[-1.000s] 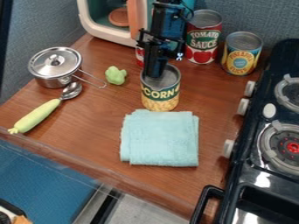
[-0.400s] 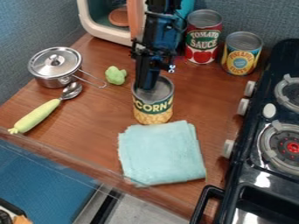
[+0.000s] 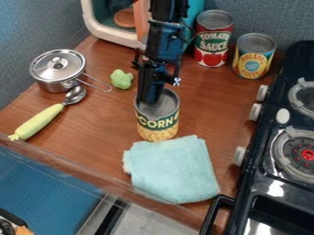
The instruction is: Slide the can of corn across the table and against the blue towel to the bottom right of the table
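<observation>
Gripper (image 3: 147,100): I see it at the lid of the can of corn (image 3: 158,123) | jaws: I cannot tell whether spread or pressed together | can of corn: upright on the desk (image 3: 92,133), directly beneath the jaws | blue towel (image 3: 175,170): nearer the camera than the jaws, touching the can's base | lidded pot (image 3: 56,71): left of the jaws in view

Kitchen things around a lidded metal pot (image 3: 57,72).
Just below the pot lies a spoon (image 3: 40,120) with a yellow-green handle; just right, a small green lump (image 3: 121,79). Farther right of the pot stand a red can (image 3: 213,40) and a yellow-and-blue can (image 3: 253,57), then a black stove (image 3: 260,149) right beside them.
</observation>
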